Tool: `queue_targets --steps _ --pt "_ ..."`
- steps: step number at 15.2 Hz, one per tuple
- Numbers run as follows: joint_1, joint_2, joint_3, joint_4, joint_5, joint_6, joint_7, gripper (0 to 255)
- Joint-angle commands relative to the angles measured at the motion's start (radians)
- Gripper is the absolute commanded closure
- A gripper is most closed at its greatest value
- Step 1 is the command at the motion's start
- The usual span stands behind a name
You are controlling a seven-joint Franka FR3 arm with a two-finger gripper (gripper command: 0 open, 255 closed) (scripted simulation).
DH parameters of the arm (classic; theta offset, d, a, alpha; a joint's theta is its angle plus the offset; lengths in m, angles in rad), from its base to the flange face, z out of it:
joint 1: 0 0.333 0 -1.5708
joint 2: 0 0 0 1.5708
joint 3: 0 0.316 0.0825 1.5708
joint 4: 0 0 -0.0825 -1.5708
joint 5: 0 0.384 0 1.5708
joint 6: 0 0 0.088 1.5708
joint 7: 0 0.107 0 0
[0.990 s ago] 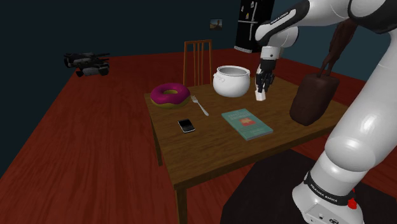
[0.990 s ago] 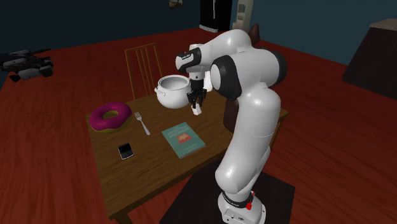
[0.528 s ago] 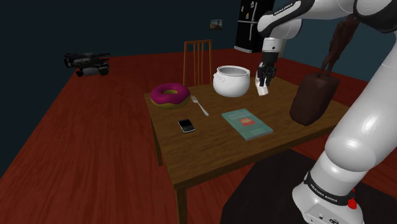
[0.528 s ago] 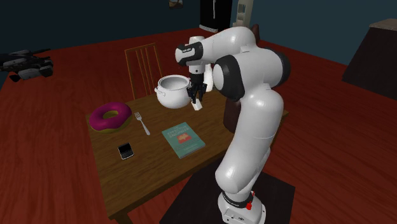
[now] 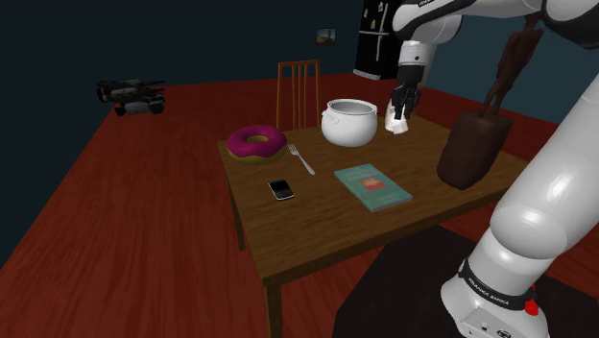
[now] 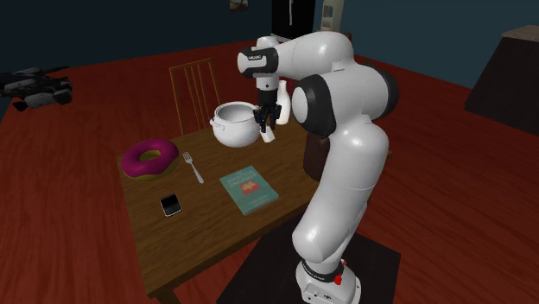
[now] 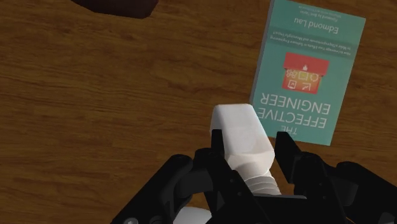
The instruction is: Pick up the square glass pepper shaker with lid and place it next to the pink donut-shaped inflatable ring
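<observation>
The gripper (image 5: 396,113) is clenched on the shaker (image 5: 395,122), a pale squarish bottle clasped between the fingers (image 7: 216,145) in the wrist view. It hangs in the air above the table (image 5: 317,230), at about three o'clock of the white pot (image 5: 348,122) in the shoulder view. The pink ring (image 5: 256,142) lies at nine o'clock of the pot, with the fork (image 5: 301,158) at its four o'clock. I judge the carry should stay high enough to pass over the pot, then come down on bare wood near the ring without nudging the fork. Against a second ago, the hand stands higher and the shaker has risen clear of the table; ring, pot and book (image 5: 372,186) lie unchanged
</observation>
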Motion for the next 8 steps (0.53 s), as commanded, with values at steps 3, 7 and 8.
queue_targets --steps 3,7,8 --pt "0.012 0.001 0.013 0.04 0.006 -0.038 0.025 255" --pt "0.056 0.017 0.061 0.055 0.035 -0.031 0.112 255" --pt "0.067 0.024 0.072 0.062 0.042 -0.029 0.133 255"
